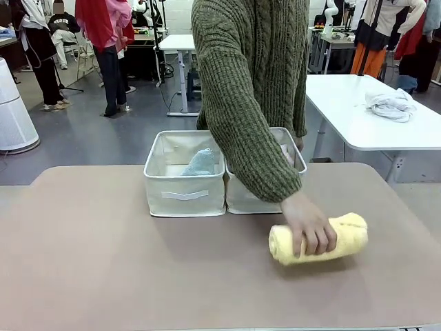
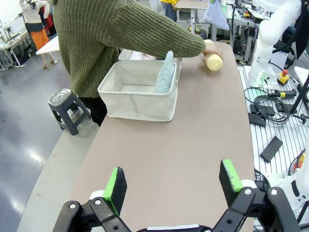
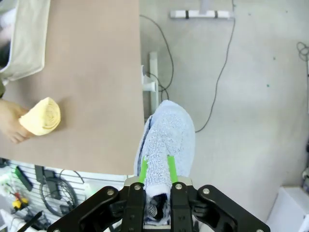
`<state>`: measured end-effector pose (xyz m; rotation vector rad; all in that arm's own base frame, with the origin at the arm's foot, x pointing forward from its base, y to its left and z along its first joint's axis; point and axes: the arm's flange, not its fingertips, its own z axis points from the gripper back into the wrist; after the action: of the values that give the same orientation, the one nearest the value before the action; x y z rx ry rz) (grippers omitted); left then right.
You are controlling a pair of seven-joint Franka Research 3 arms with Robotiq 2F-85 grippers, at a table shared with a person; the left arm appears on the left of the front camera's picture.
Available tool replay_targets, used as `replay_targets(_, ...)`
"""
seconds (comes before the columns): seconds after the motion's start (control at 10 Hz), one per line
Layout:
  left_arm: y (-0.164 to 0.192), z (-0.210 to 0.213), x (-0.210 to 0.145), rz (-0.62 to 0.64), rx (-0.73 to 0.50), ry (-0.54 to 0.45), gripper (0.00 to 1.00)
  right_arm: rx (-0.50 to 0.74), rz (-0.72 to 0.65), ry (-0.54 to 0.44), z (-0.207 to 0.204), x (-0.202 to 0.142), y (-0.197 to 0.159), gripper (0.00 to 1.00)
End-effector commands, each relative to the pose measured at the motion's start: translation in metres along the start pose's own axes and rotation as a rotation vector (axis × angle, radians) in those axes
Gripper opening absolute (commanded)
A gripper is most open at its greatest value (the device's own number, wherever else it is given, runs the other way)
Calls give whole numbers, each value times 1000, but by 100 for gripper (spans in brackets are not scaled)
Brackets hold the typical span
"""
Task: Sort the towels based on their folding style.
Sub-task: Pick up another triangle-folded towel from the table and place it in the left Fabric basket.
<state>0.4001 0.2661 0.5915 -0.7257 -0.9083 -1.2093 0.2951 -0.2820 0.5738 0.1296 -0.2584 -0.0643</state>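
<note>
A person's hand [image 1: 310, 227] presses on a yellow rolled towel [image 1: 348, 234] at the table's right front. A pale teal cone towel [image 1: 200, 163] stands in the left cream bin [image 1: 183, 196]. The left wrist view shows my left gripper [image 2: 173, 180] open and empty, high over the near table end, far from the teal cone [image 2: 165, 73] and the yellow roll [image 2: 214, 61]. My right gripper [image 3: 157, 171] is shut on a periwinkle blue towel [image 3: 169, 137], held off the table's edge above the floor. The yellow roll [image 3: 42, 116] lies well to its left.
The right cream bin [image 1: 241, 200] touches the left one, and the person's arm hides most of it. The brown table [image 1: 103, 262] has free room at left and front. A white table [image 1: 344, 103] with a whitish cloth bundle [image 1: 391, 103] stands behind. A grey stool [image 2: 67, 108] stands beside the table.
</note>
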Motion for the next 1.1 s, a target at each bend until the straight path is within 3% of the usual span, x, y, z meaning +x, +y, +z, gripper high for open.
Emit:
replay_targets(0.0, -3, 0, 2, 18, 6, -9, 100, -1, 27, -28, -9, 10, 13, 2)
replay_targets(0.7, -3, 0, 2, 18, 6, -9, 100, 5, 45, -23, -6, 26, 15, 2)
replay_targets(0.9, -3, 0, 2, 18, 6, -9, 100, 22, 142, -25, -2, 40, 37, 2)
replay_targets(1.0, -3, 0, 2, 18, 6, -9, 100, 24, 248, -25, 4, 54, 65, 2)
